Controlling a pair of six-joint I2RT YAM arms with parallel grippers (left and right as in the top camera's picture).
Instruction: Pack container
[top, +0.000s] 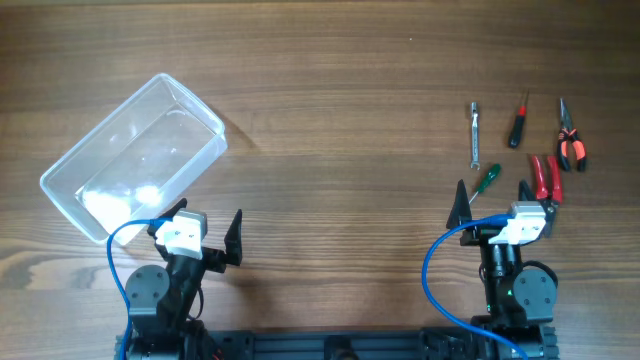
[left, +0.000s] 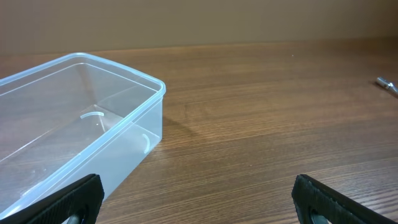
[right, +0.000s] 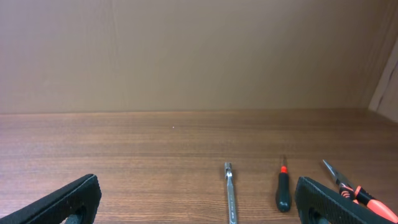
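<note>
The clear plastic container (top: 135, 155) lies empty at the left of the table, set at an angle; it also shows in the left wrist view (left: 74, 124). My left gripper (top: 205, 232) is open and empty just in front of it (left: 199, 199). At the right lie a silver wrench (top: 475, 135), a red-and-black screwdriver (top: 517, 122), orange-handled pliers (top: 570, 140), red-handled pliers (top: 545, 177) and a green-handled screwdriver (top: 486, 180). My right gripper (top: 505, 200) is open and empty just in front of these tools (right: 199, 199). The wrench (right: 231, 193) and screwdriver (right: 283, 190) show ahead.
The wooden table (top: 330, 90) spreads between the container and the tools. A plain wall (right: 186, 56) stands behind the table's far edge. Blue cables loop beside each arm's wrist.
</note>
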